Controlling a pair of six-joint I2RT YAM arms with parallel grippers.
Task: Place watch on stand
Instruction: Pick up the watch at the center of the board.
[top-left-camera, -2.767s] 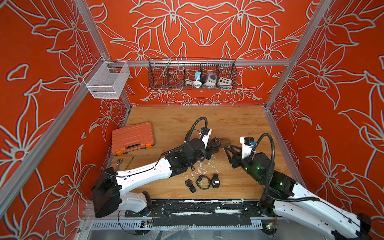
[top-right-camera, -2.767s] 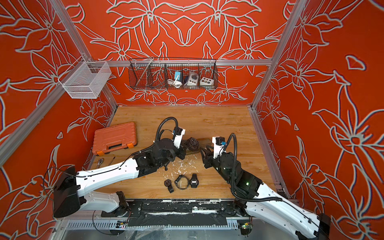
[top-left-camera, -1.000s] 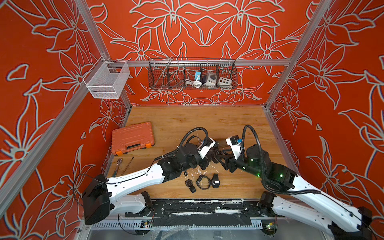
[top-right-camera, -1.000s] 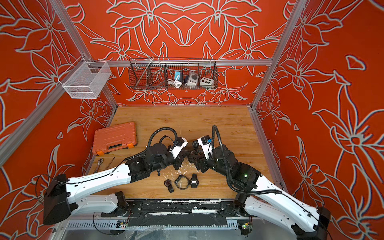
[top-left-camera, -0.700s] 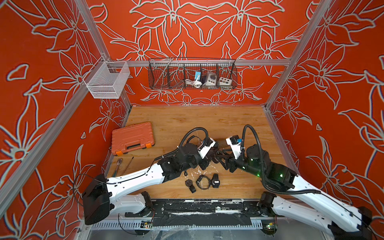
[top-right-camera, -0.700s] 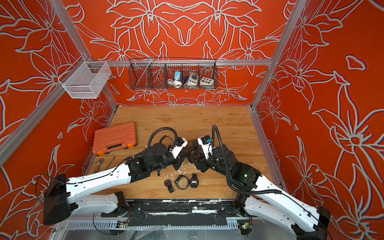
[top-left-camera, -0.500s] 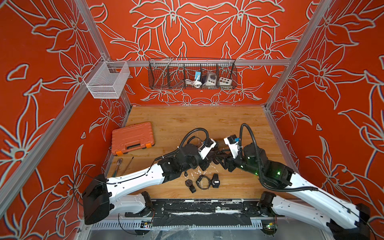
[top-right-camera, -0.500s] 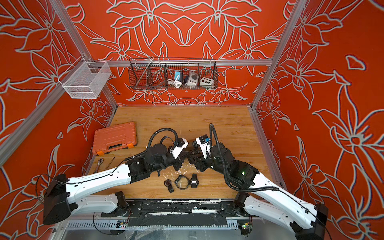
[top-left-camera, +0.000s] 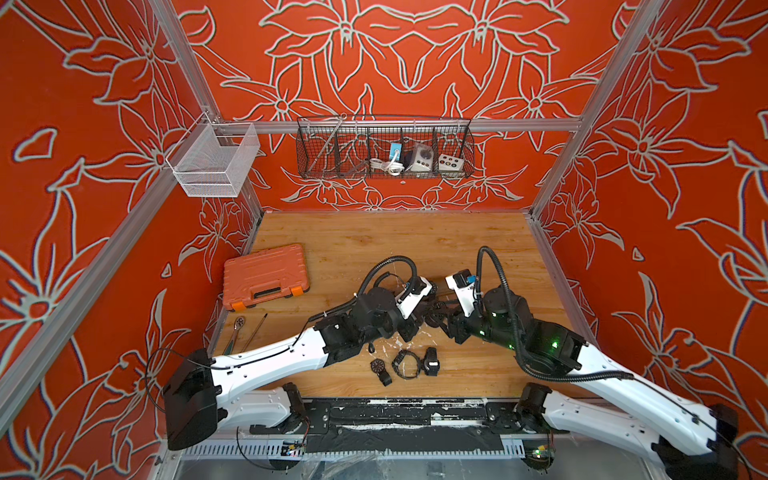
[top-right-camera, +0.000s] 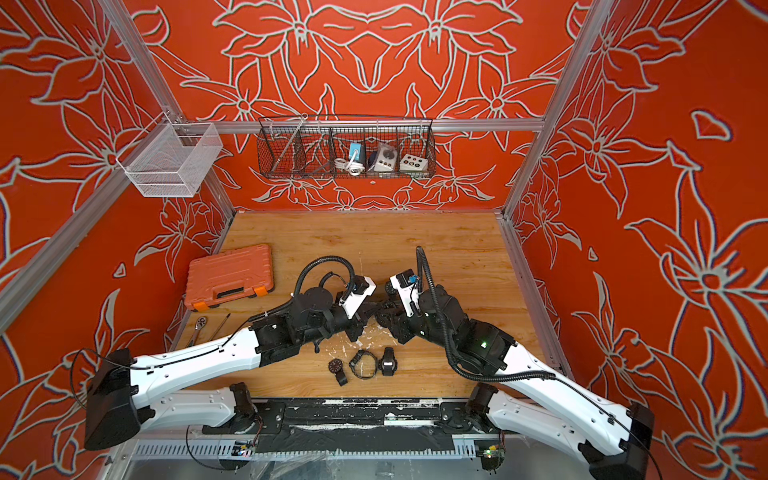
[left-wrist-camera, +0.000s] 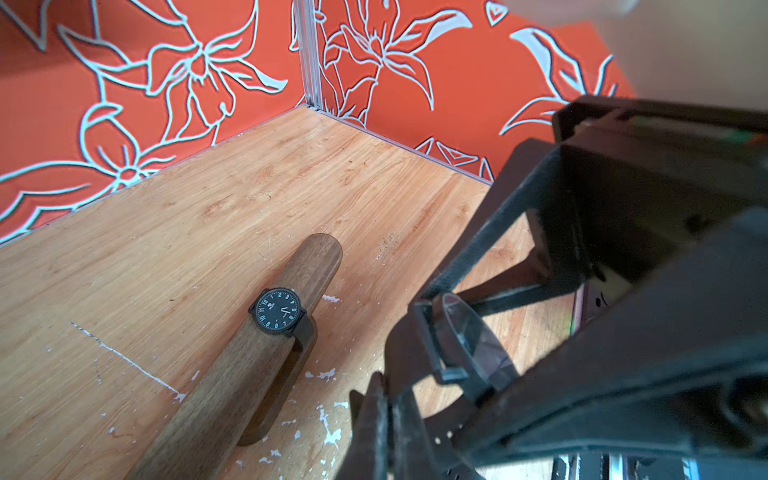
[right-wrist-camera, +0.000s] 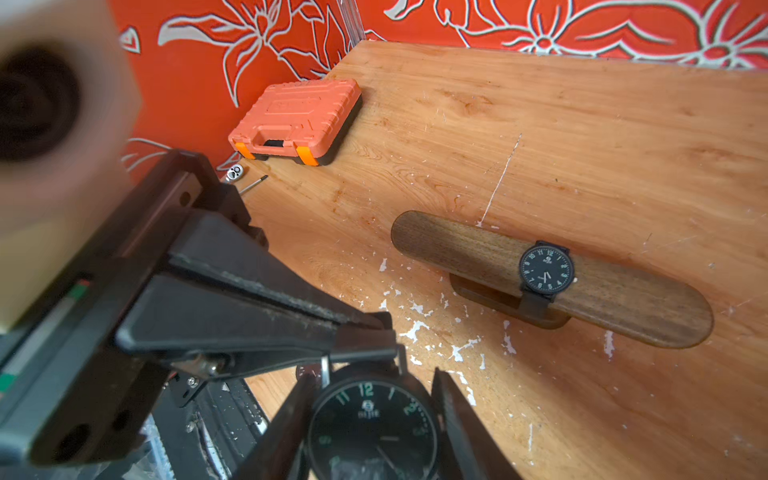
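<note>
**Watch held beside the stand**

Black watch (right-wrist-camera: 372, 428), with a round dial, pale green numerals and thin hands, is clamped between the fingers of the right gripper (right-wrist-camera: 374, 378). It hangs above the table (right-wrist-camera: 582, 124), near the stand (right-wrist-camera: 457, 245) but apart from it. The left gripper (right-wrist-camera: 357, 332) has its tip at the dial's twelve-o'clock edge. I cannot tell whether it is pinching anything. The stand is a brown bar with rounded ends on a dark base. It carries a second watch (right-wrist-camera: 546, 270), strap wrapped round the bar, dial up.

A wire basket (top-left-camera: 307, 170) on the back wall holds a leaning rod (top-left-camera: 330, 139), a white cable (top-left-camera: 388, 165), a grey-white device (top-left-camera: 417, 160) and a white button box (top-left-camera: 451, 162). A mesh basket (top-left-camera: 212, 166) hangs on the left wall. An orange case (top-left-camera: 266, 276) lies shut on the table below it.

There are five watches in all: one held, one on the stand, and three loose watches (top-left-camera: 405, 365) in a row near the front edge. There is one stand, two baskets and one case. One ratchet (top-left-camera: 237, 326) and one screwdriver (top-left-camera: 255, 328) lie just in front of the case.
</note>
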